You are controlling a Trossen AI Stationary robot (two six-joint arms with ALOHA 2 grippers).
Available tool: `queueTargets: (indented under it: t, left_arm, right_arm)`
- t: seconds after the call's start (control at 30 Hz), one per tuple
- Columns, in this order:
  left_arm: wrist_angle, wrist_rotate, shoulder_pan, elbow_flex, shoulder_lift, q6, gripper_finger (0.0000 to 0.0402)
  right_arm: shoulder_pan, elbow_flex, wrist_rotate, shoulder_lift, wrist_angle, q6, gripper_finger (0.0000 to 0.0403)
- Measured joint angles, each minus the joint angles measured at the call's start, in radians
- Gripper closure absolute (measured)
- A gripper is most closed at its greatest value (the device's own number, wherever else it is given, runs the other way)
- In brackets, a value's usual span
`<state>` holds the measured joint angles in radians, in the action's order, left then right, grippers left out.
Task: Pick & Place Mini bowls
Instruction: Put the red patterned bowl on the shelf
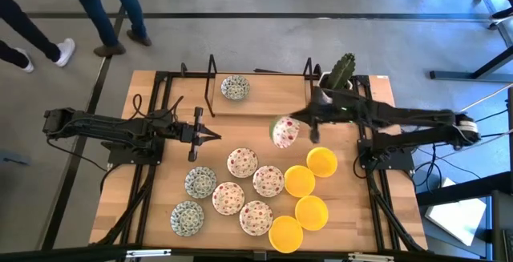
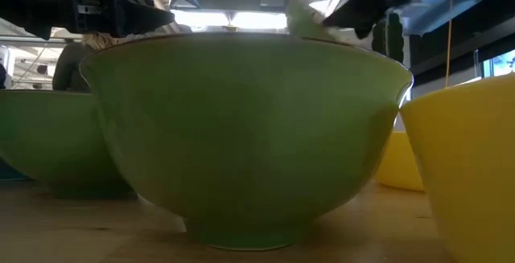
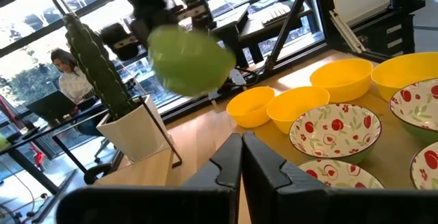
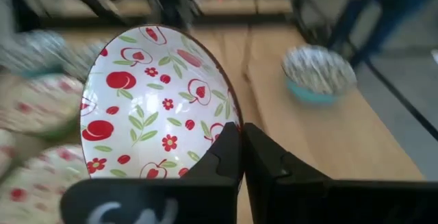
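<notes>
A white mini bowl with a red pattern (image 4: 154, 101) hangs above the table's middle, with my right gripper (image 1: 298, 124) shut on it. Its green outside (image 3: 190, 61) shows in the left wrist view. A green-blue bowl (image 1: 235, 87) sits alone at the far side. More mini bowls stand on their bases near the front: red-patterned ones (image 1: 242, 163), green-blue ones (image 1: 200, 182) and yellow ones (image 1: 300, 180). My left gripper (image 1: 215, 136) hovers shut and empty at the left of the group. My right gripper pinches the red-patterned bowl's rim (image 4: 229, 129) between its two fingers (image 4: 263, 159). The fingers reach in from the table's right, slanting a little downward. The bowl is lifted clear of the table and tipped steeply on edge, its patterned inside facing the right arm.
A green cactus in a white square pot (image 1: 341, 74) stands at the far right, close behind my right arm. Black frame bars (image 1: 210, 86) rise at the far side beside the lone bowl. Bare wood (image 1: 264, 106) lies between that bowl and the group.
</notes>
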<state>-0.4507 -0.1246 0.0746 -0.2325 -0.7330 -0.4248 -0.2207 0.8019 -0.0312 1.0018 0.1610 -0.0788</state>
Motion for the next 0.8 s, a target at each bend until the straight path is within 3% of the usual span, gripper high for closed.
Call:
queueTargets:
  t: [0.17,0.43,0.8]
  left_arm:
    - [0.0,0.0,0.0,0.0,0.0,0.0,0.0399]
    - [0.006,0.0,0.0,0.0,0.0,0.0,0.0391]
    - [0.007,0.0,0.0,0.0,0.0,0.0,0.0394]
  right_arm:
    - [-0.07,0.283,0.05,0.242,0.239,-0.028,0.0396]
    - [-0.192,0.678,-0.001,0.587,0.534,-0.051,0.0396]
    - [-0.3,0.876,-0.054,0.856,0.597,-0.088,0.0396]
